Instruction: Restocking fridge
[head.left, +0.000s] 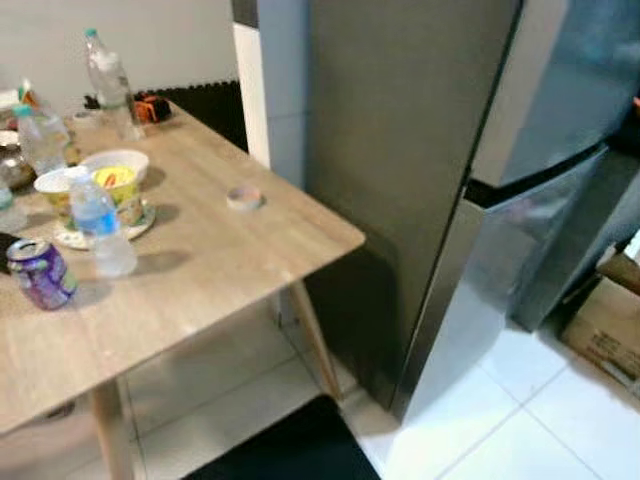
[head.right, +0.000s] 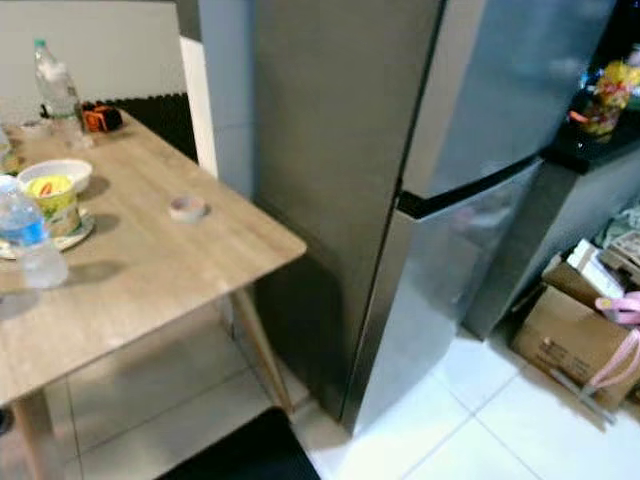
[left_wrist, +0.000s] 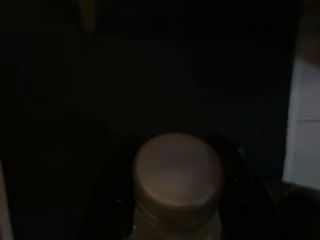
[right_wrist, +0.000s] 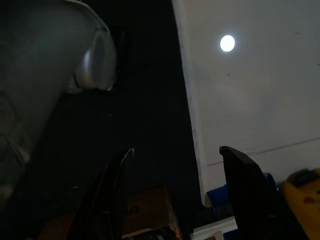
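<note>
Beside the wooden table (head.left: 230, 260), the fridge (head.left: 420, 180) stands shut. Left gripper (left_wrist: 177, 200) fingers clamp a capped bottle (left_wrist: 177, 170); right gripper (right_wrist: 175, 195) fingers gape empty, best used on the door.

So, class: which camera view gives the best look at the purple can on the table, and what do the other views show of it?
The left eye view: the purple can stands whole near the wooden table's near-left edge, beside a water bottle. The right eye view's frame stops short of that spot, and the two dark wrist views look elsewhere.
</note>
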